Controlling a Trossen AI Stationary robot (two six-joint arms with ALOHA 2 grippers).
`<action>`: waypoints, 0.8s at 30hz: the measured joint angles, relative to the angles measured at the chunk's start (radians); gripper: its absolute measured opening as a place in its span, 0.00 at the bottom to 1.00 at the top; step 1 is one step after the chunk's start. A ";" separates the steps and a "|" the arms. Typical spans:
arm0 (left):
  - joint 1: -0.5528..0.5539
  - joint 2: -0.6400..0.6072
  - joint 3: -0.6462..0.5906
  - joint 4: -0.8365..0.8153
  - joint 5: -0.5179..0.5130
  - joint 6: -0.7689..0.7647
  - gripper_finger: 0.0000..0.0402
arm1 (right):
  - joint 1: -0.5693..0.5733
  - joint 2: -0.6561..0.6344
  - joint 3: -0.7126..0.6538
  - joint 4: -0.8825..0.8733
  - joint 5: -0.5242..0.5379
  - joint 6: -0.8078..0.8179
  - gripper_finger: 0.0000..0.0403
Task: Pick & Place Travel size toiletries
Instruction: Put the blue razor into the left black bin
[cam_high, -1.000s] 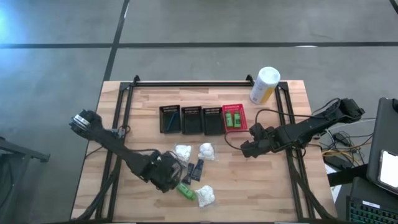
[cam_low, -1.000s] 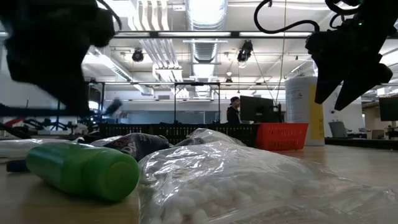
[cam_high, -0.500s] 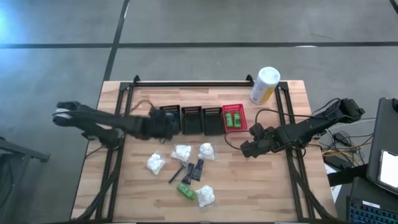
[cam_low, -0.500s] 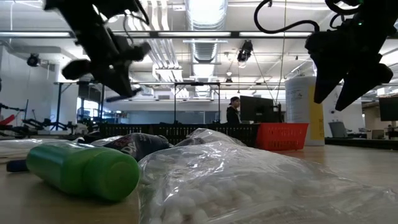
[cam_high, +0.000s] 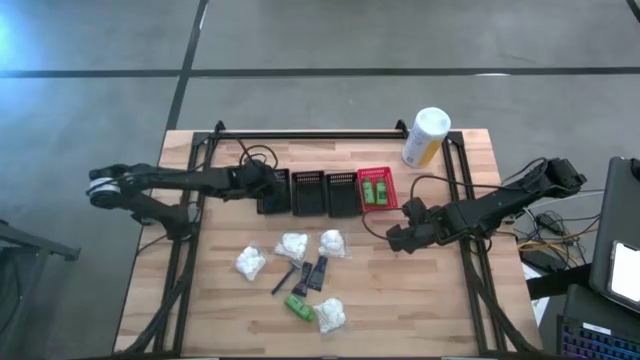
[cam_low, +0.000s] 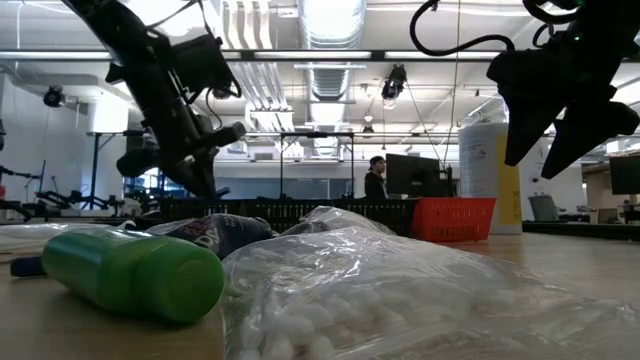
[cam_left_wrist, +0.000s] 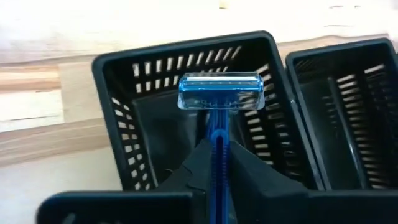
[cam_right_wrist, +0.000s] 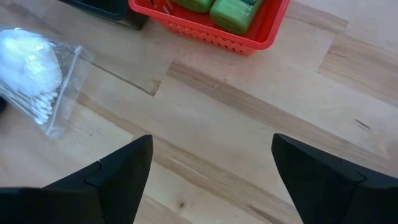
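Over the leftmost black basket (cam_high: 272, 191) near the counter's far edge, the left claw (cam_left_wrist: 214, 163) is clamped on a blue razor (cam_left_wrist: 219, 102), head forward and handle pinched between the fingers, aimed into the basket's open top so it can drop straight in. That basket heads a row with two more black baskets (cam_high: 324, 192) and a red basket (cam_high: 377, 189), which already holds two green bottles (cam_high: 376, 190); the sorting looks to go by kind. Toward the near edge lie the rest: white puffy bundles (cam_high: 293, 245), dark tubes (cam_high: 311, 273) and one green bottle (cam_high: 297, 306). The right claw (cam_high: 396, 239) waits with its fingers apart, above bare wood (cam_right_wrist: 249, 112) toward the counter's right edge, clear of the left arm's path. A white-and-yellow canister (cam_high: 424, 137) stands at the far right corner.
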 joint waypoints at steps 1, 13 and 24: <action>0.000 0.000 -0.002 -0.002 0.000 -0.001 0.13 | 0.000 0.000 0.000 0.000 0.000 0.000 0.80; -0.013 0.001 0.035 -0.005 0.031 0.024 0.35 | 0.000 0.000 0.000 0.000 0.000 0.000 0.88; -0.367 -0.021 0.199 -0.003 0.166 0.324 0.35 | 0.000 0.000 0.000 0.000 -0.015 -0.010 0.86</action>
